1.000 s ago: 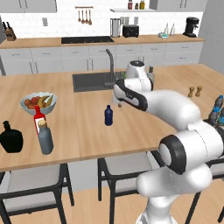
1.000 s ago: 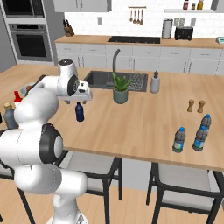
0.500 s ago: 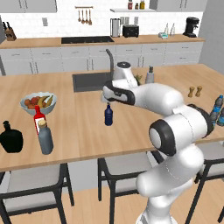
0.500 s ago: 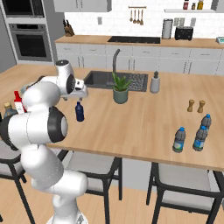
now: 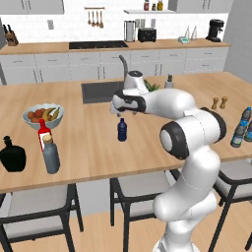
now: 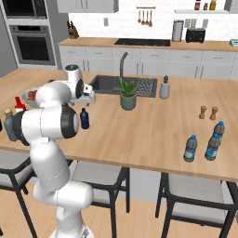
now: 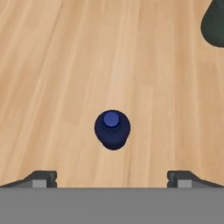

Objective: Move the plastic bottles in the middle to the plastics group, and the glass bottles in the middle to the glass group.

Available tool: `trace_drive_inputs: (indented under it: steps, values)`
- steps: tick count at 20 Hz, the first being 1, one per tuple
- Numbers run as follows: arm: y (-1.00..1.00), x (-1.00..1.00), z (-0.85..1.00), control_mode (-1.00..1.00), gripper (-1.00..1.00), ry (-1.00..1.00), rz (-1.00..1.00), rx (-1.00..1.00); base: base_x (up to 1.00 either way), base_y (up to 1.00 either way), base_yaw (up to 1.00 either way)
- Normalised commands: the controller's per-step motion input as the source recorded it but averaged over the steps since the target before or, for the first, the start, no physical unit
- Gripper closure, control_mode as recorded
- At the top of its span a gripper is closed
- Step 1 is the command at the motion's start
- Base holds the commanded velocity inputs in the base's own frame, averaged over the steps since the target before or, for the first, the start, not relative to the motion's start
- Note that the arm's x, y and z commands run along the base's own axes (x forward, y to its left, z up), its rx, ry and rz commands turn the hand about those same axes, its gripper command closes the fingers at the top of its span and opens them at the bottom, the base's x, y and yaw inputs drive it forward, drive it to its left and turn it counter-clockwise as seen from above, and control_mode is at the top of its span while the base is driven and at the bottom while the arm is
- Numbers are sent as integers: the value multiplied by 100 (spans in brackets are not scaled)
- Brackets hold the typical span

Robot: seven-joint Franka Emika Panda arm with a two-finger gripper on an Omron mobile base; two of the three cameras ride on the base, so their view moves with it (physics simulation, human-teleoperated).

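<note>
A small dark navy plastic bottle [image 5: 122, 130] [image 6: 84, 118] stands upright mid-counter; from above its round cap [image 7: 112, 128] sits centred between the fingers. My gripper [image 5: 116, 110] [image 6: 91, 98] [image 7: 112, 179] hovers just above it, open, with nothing in it; its fingertips [image 7: 42, 178] stand wide apart. The tall dark grey glass bottle [image 5: 50, 155] [image 6: 9, 124] with tan top stands at the left, beside the red bottle [image 5: 43, 133] [image 6: 18, 104] and squat black bottle [image 5: 12, 157] of the glass group. Clear-blue water bottles [image 5: 241, 129] [image 6: 190, 148], the plastics group, stand at the far right.
A fruit bowl [image 5: 43, 116] sits behind the red bottle. The sink [image 5: 98, 91] with its tap, a potted plant [image 6: 127, 95] and a pump dispenser [image 6: 164, 88] lie beyond the gripper. Two small shakers [image 6: 208, 112] stand near the water bottles. A dark rounded shape [image 7: 214, 24] shows in the hand view's corner.
The arm has swung left, bringing the open gripper from right of the sink to above the navy bottle. The bottles have not moved.
</note>
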Motion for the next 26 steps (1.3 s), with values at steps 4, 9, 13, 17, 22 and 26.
trace_drive_inputs:
  steps: [4,9,13,17,22,26]
  values:
    - [0,16,-27,-100,-100,0,0,1,0,0,0]
    - [2,1,-24,-100,-100,2,1,0,0,0,0]
    - [8,0,-20,-100,-100,1,1,0,0,0,0]
    - [6,11,-27,-100,-100,0,1,0,0,0,0]
    - [0,25,-18,-100,-100,0,1,0,0,0,0]
    - [0,23,-16,-100,-100,0,1,0,0,0,0]
